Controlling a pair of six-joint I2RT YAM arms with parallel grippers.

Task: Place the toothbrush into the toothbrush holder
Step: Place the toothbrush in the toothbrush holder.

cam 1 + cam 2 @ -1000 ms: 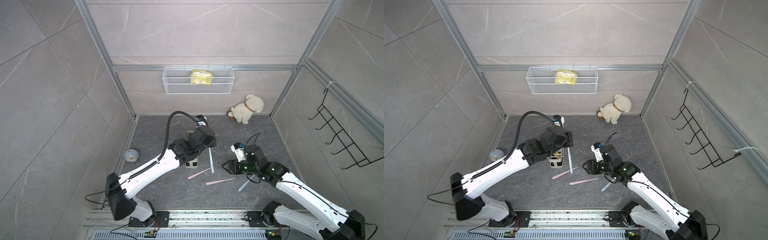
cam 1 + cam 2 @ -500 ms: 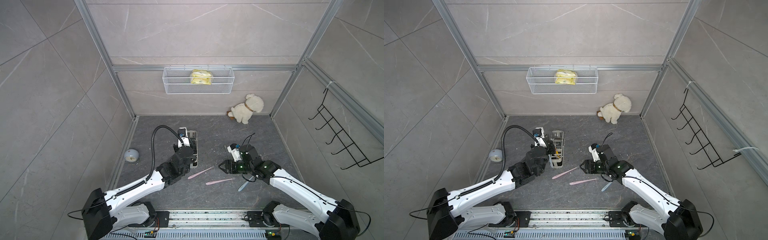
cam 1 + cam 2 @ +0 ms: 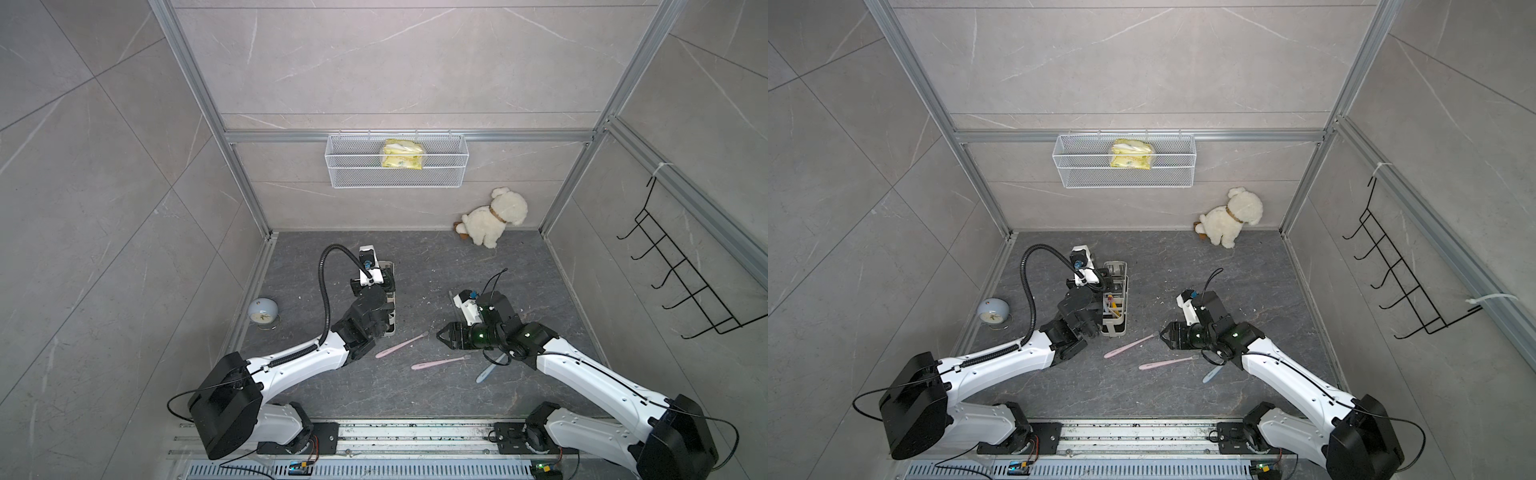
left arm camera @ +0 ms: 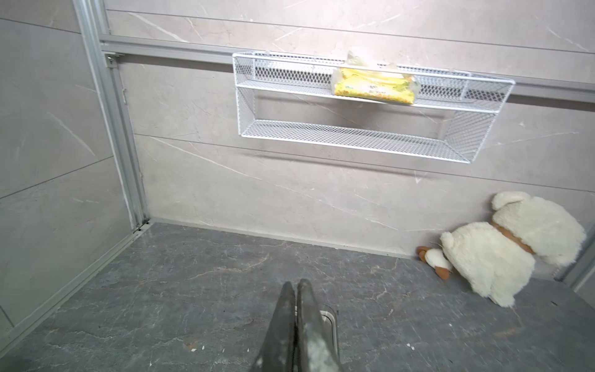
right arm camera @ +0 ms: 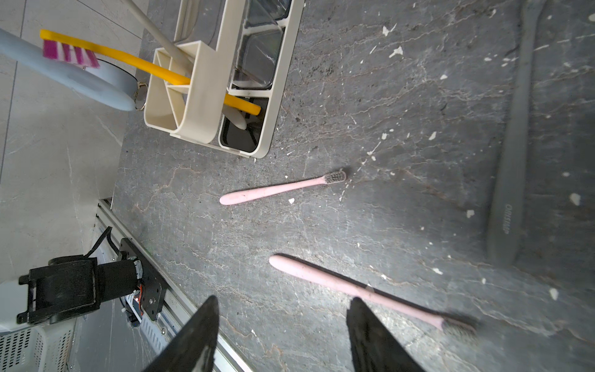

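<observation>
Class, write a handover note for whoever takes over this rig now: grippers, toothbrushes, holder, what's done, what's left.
Left gripper: shut, holding a light blue toothbrush, above the toothbrush holder.
Right gripper: open, empty, hovering beside a pink toothbrush.
Done: yellow toothbrush and a white handle sit in the holder.
Left, all on the floor: that pink one, second pink toothbrush, grey toothbrush, another light blue toothbrush.

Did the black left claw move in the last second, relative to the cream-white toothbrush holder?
Yes. The left claw crossed the cream-white toothbrush holder, from its side near the pink toothbrushes toward its side near the blue clock.
</observation>
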